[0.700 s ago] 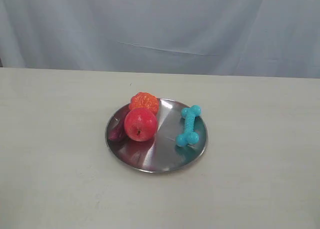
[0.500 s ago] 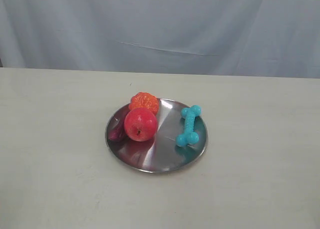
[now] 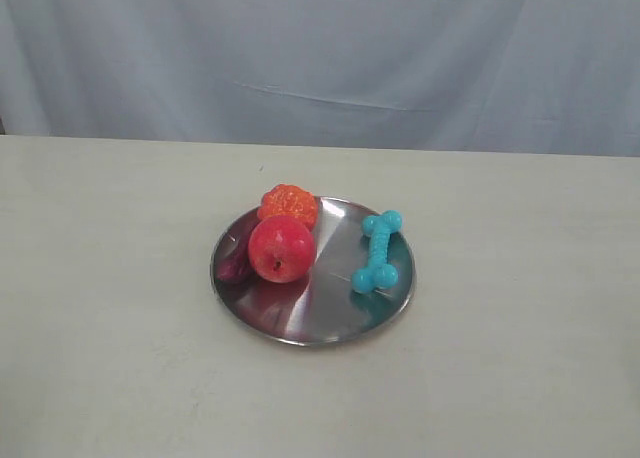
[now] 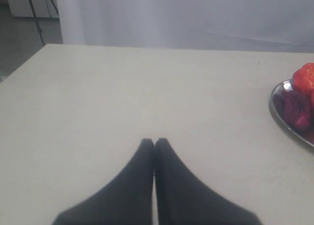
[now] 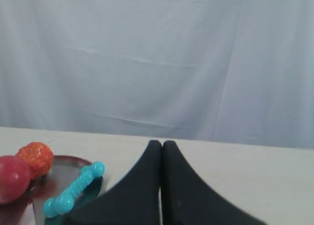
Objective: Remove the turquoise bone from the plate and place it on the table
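Since nothing is grasped yet, I am at the first step, the reach. My right claw (image 5: 162, 144) has its tips pressed together and holds nothing. The bone (image 5: 73, 189) lies on the plate (image 5: 66, 159), ahead of the claw toward my left side. Next I must open wide and descend over its shaft.
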`<state>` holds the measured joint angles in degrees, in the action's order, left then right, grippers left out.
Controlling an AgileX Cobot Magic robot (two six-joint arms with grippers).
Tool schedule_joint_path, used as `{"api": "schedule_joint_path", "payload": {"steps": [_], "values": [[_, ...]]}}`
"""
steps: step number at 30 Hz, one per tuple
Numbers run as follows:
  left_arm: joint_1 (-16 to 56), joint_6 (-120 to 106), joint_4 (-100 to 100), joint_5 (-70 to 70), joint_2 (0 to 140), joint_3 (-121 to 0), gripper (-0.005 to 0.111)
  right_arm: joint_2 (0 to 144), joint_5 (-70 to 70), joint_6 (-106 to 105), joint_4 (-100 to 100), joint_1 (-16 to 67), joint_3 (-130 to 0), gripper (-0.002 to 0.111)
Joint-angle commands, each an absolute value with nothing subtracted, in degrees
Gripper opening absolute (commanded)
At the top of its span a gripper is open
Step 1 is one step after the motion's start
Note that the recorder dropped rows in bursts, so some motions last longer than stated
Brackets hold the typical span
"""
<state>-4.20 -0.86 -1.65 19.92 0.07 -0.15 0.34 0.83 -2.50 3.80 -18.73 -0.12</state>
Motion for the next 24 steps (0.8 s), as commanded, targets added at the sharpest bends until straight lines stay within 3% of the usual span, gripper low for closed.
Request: {"api": "schedule_joint_path", "payload": {"steps": [1,15,24], "values": [[-4.46,-0.62,-1.93,19.62,0.00,0.00,0.000,0.00,-2.20,-2.87,3.52,-18.47,0.00,0.000],[-4.46,-0.62,-1.93,19.62,0.00,0.00,0.000,0.00,-36.17,27.25,8.07,-18.47,0.00,0.000],[-4.46,-0.62,-1.93,19.62,0.00,0.00,0.000,7.97,-10.36,26.75,7.26,-18.47,-18.49,0.000]]}}
